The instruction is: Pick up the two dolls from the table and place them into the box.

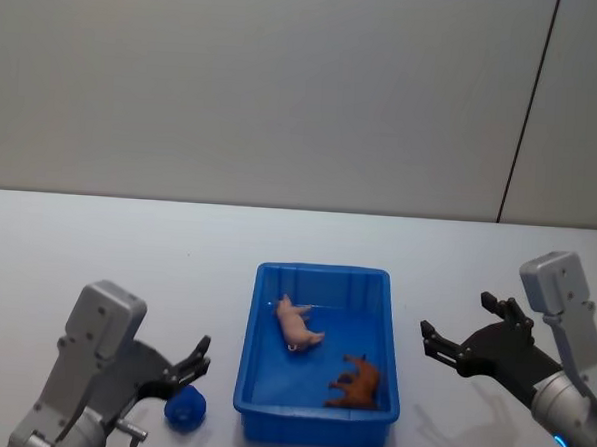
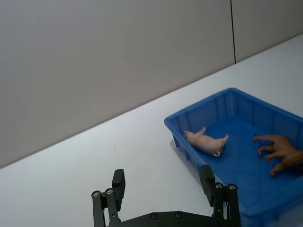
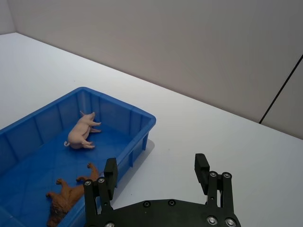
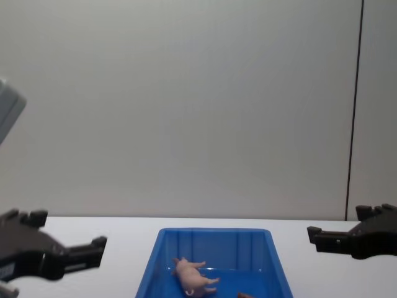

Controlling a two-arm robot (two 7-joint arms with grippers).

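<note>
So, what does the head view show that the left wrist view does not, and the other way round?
Extra in the head view: the dark blue doll lying on the table close by the left pincer, outside the box, and the open right pincer to the box's right. Extra in the left wrist view: no further object, just the left pincer seen from behind, open over bare table. Shared: the box with the pink pig doll and a brown animal toy lying inside.

Glossy blue plastic box, smooth matt white table, smooth pale pink doll, matt brown animal figure, matt dark blue doll
</note>
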